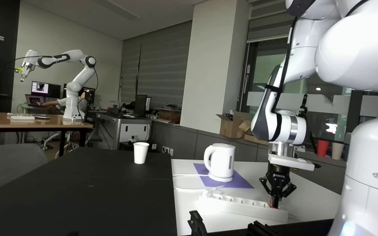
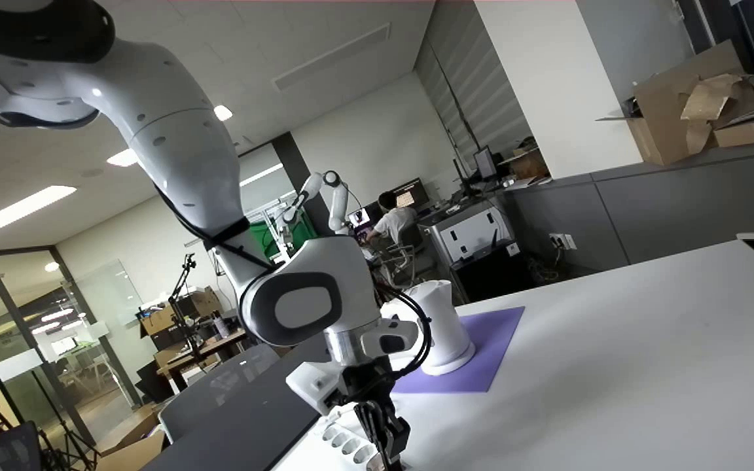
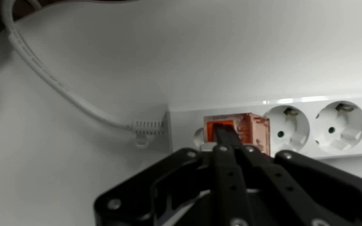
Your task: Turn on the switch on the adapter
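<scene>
The adapter is a long white power strip (image 3: 181,121) with a row of round sockets. It lies on the white table, and shows in both exterior views (image 1: 241,209) (image 2: 334,451). The switch (image 3: 210,131) is an orange rocker near the strip's cable end, inside a clear reddish housing (image 3: 260,133). My gripper (image 3: 225,130) is shut with its fingertips together and nothing between them. It points down at the switch and covers much of it in the wrist view. In both exterior views the fingertips (image 1: 275,205) (image 2: 391,461) are at that end of the strip. I cannot tell whether they press the switch.
A white kettle (image 1: 221,162) stands on a purple mat (image 1: 241,184) behind the strip, also in an exterior view (image 2: 442,327). A white cable (image 3: 55,83) leaves the strip's end. A white paper cup (image 1: 140,153) stands on the black table (image 1: 110,196) beside the white one.
</scene>
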`<control>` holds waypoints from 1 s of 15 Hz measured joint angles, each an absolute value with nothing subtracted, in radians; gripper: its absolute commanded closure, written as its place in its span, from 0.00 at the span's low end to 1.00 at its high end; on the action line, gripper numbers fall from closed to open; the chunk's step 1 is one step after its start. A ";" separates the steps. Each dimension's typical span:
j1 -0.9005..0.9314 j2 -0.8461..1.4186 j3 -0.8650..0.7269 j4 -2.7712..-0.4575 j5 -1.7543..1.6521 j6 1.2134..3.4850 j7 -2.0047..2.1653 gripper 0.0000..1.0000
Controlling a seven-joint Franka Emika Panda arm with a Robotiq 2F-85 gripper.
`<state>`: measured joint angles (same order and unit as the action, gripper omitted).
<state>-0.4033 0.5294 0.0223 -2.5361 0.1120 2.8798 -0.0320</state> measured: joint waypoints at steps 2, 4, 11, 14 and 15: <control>-0.406 0.536 0.021 -2.507 0.143 2.825 -0.054 1.00; -0.408 0.539 0.020 -2.496 0.174 2.803 -0.080 1.00; -0.407 0.522 0.023 -2.541 0.217 2.876 -0.151 1.00; -0.410 0.472 0.026 -2.609 0.217 2.937 -0.173 1.00; -0.413 0.447 0.028 -2.635 0.217 2.952 -0.180 1.00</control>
<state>-0.4134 0.4470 0.0283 -2.6350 0.2167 2.9524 -0.1805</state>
